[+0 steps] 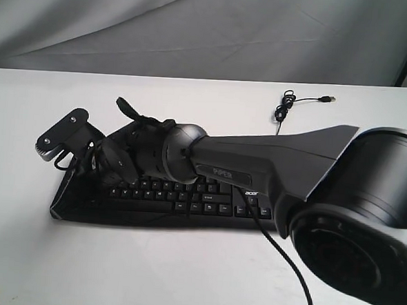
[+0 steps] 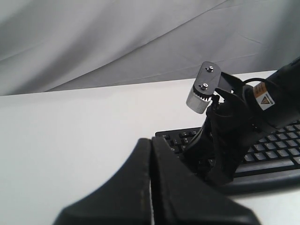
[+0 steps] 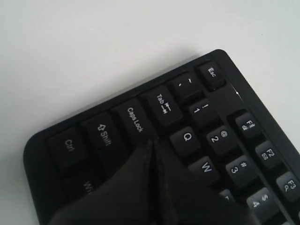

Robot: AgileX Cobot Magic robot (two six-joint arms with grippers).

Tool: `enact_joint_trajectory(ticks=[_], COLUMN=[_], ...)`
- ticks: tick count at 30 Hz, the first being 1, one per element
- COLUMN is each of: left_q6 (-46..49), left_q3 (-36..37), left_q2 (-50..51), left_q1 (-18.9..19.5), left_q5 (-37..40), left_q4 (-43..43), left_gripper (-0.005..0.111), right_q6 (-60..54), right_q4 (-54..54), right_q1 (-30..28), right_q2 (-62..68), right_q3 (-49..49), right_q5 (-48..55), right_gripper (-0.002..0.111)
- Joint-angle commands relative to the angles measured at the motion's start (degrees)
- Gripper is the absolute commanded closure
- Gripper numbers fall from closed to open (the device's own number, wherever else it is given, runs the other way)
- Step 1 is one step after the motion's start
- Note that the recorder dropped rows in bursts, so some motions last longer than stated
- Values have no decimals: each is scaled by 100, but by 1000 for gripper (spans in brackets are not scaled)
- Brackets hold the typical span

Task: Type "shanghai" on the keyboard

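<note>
The black keyboard lies across the middle of the white table. My right arm reaches over it from the right, and my right gripper is down on its left end. In the right wrist view my right gripper is shut, empty, its tips just below the Caps Lock key and beside Q; the key under the tips is hidden. From the left wrist view my left gripper is shut on nothing, over bare table beside the keyboard corner, with the right gripper ahead of it.
The keyboard's thin USB cable is bundled on the table behind it, plug to the right. A black arm cable runs across the front of the table. The right arm's grey wrist camera mount sticks out left. A grey cloth hangs behind.
</note>
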Motion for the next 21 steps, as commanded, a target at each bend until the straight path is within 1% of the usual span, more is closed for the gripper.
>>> enact_joint_trajectory(ticks=[1,10,16,18,21], left_q6=[-16,-16,-16,-16,-16], left_q3=[25,25,25,25,25], left_q2=[-20,-20,-20,-20,-20], left_q1=[-20,-20,-20,-20,-20], left_q5=[-28,-28,-28,-28,-28], left_q4=[4,4,4,4,4], left_gripper=[107,107,107,107,107], right_q6=[-34,-97,-122,-122,-97], right_q4=[10,-17,-264,-433,-444], right_q1=[-8,-70,-54,-65,-178], right_q2=[-12,-124,-667,-986,-1547], right_q3=[-13,-13,28,288,1070], right_q5=[-12,81,423,474,265], right_gripper=[108,108,108,108,108])
